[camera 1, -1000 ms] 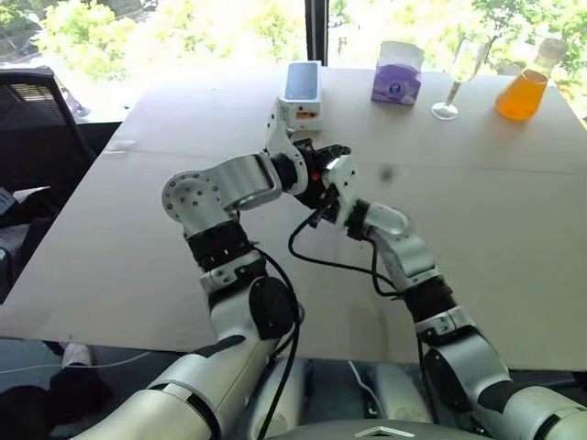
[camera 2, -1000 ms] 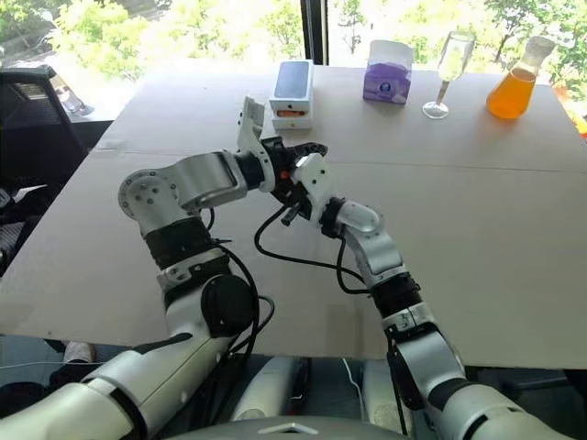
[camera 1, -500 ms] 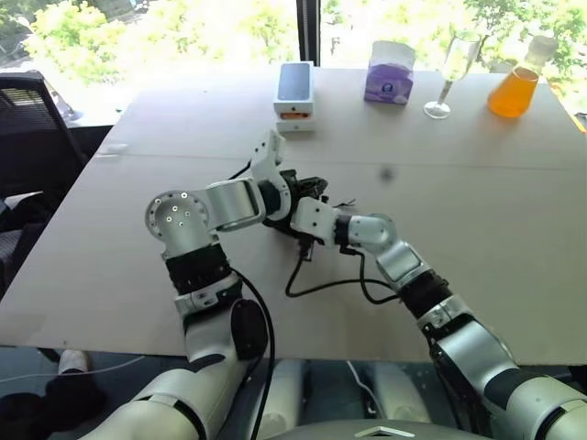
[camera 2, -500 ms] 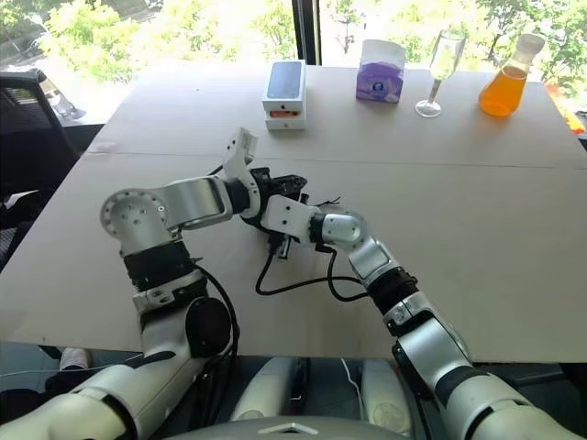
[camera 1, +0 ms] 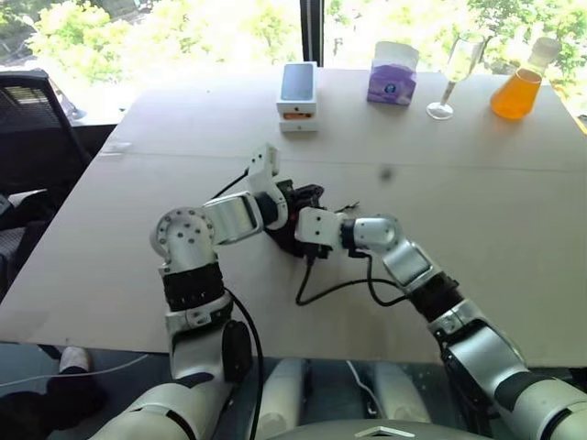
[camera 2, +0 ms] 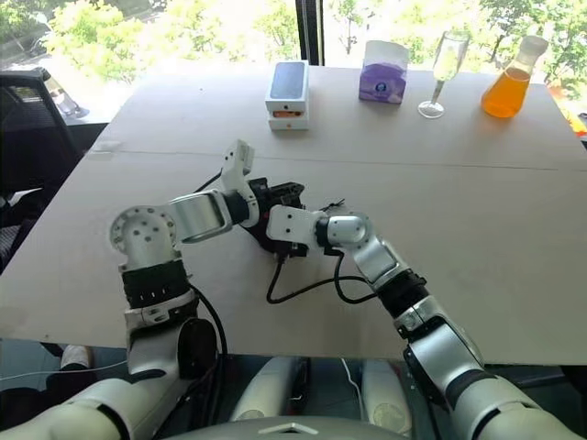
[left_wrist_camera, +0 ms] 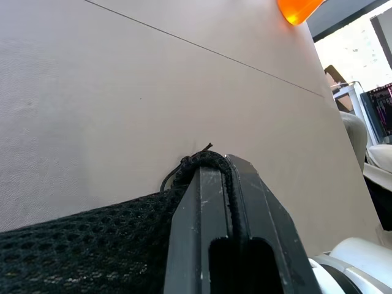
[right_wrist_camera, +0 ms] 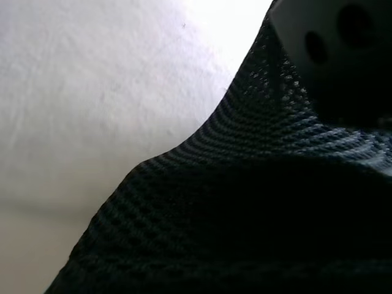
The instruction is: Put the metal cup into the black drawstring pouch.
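Note:
The black drawstring pouch is a bunch of black mesh cloth low over the middle of the table, between my two hands. My left gripper is shut on the pouch's gathered rim, with the thin cord curling out just past its fingertips. In the head views the left gripper reaches in from the left. My right gripper points left, pressed close against the pouch, whose mesh is right in front of the right wrist camera. The metal cup is hidden.
Along the table's far edge stand a phone box, a purple tissue box, a wine glass and a flask of orange liquid. A black cable loops under my right forearm. A black chair stands at the left.
Both hands have come down toward the table and a little nearer, carrying the pouch with them. The left gripper has stayed shut on it.

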